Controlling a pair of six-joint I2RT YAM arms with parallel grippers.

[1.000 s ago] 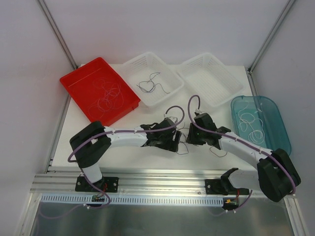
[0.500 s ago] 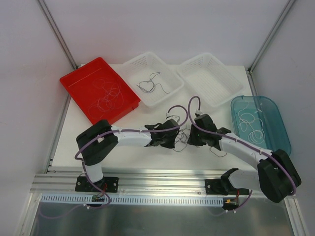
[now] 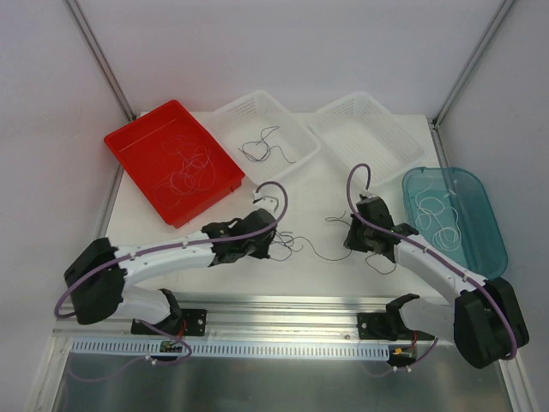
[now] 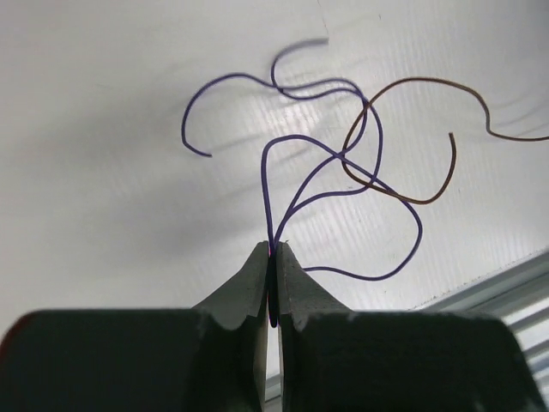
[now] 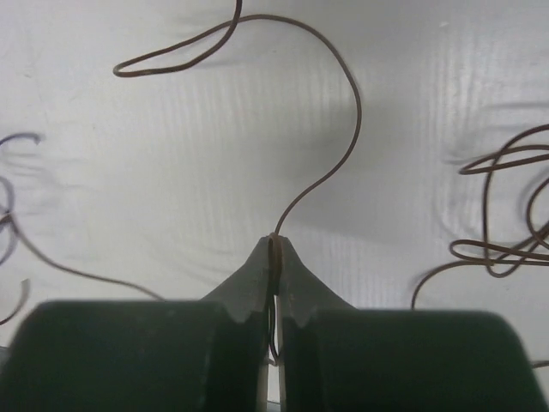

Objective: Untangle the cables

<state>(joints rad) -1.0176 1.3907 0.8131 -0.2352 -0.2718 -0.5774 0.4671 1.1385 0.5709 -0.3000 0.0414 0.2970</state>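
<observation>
Holds a purple cable (image 4: 343, 193) in the left gripper (image 4: 274, 257), jaws pressed fully together on the strand at the very tips, the rest of it rising in loose loops over the white table (image 4: 103, 215) and crossing a brown strand (image 4: 412, 81) further right. Clamps a brown cable (image 5: 347, 112) in the right gripper (image 5: 274, 249), jaws likewise closed tight with the wire caught between them, curving up and off to the left across the tabletop. Shows more brown loops (image 5: 502, 206) lying at the right edge of that wrist view. Seen from above, sets both grippers low over the near middle of the table, apart from each other, with a small tangle of thin wire (image 3: 290, 243) just beside the left one and a loose end trailing towards the right. Elsewhere: pale cables (image 3: 184, 167) coiled in the red tray (image 3: 129, 142) at back left, a dark cable (image 3: 266, 146) in the left white basket (image 3: 232, 112), white cables (image 3: 442, 219) in the teal tray (image 3: 480, 184), and a second white basket (image 3: 377, 150) between
</observation>
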